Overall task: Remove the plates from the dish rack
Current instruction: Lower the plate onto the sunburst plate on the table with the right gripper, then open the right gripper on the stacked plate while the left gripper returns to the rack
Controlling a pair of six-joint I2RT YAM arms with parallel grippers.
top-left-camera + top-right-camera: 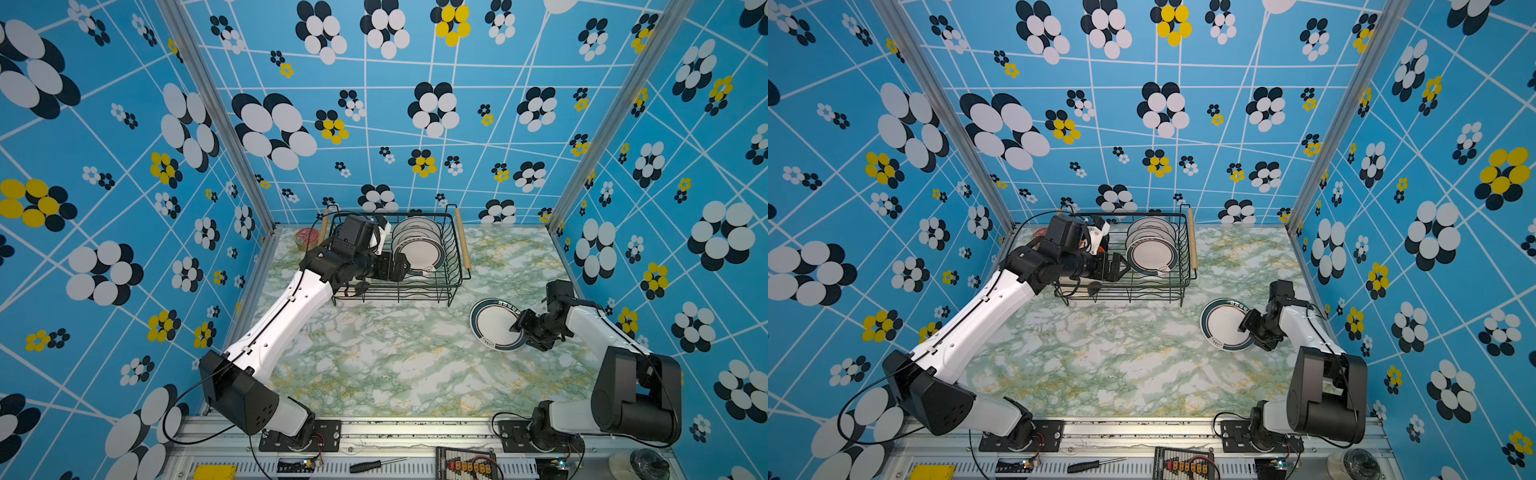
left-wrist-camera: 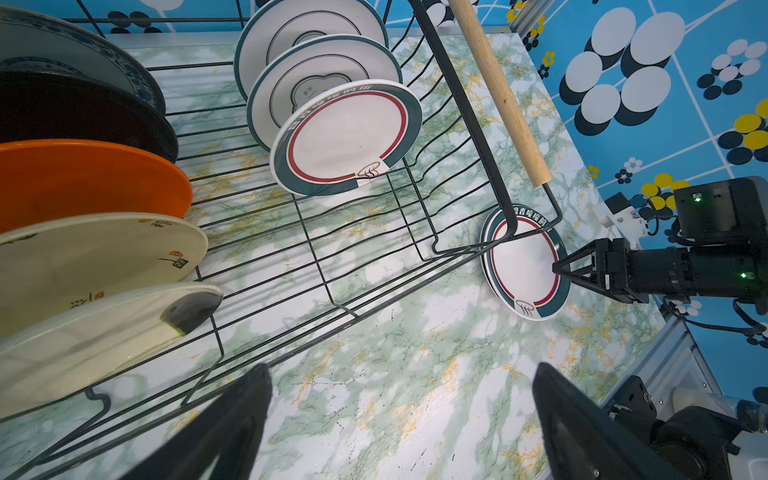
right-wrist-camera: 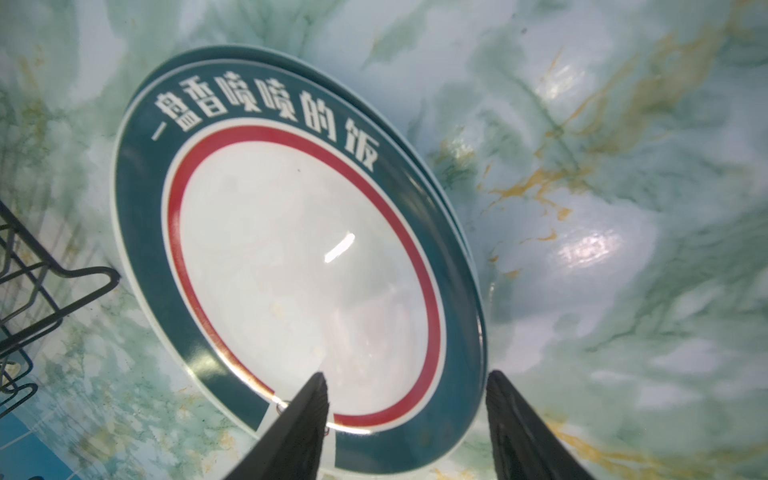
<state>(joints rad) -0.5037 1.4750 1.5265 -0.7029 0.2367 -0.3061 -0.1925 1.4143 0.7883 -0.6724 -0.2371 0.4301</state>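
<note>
Left arm (image 1: 286, 311) sitting based at 7 o'clock in both top views, its long white link stretching toward 1 o'clock; wrist bending so the left gripper (image 1: 398, 266) is pointing at 3 o'clock; jaws standing wide apart, both fingers (image 2: 232, 415) showing far from each other in the left wrist view; right arm (image 1: 623, 374) sitting based at 5 o'clock, folded tight, forearm heading toward 10 o'clock; right gripper (image 1: 518, 325) pointing almost straight down, tilting slightly toward 9 o'clock; jaws standing apart as well, fingertips (image 3: 307, 407) showing clearly separated in the right wrist view.
</note>
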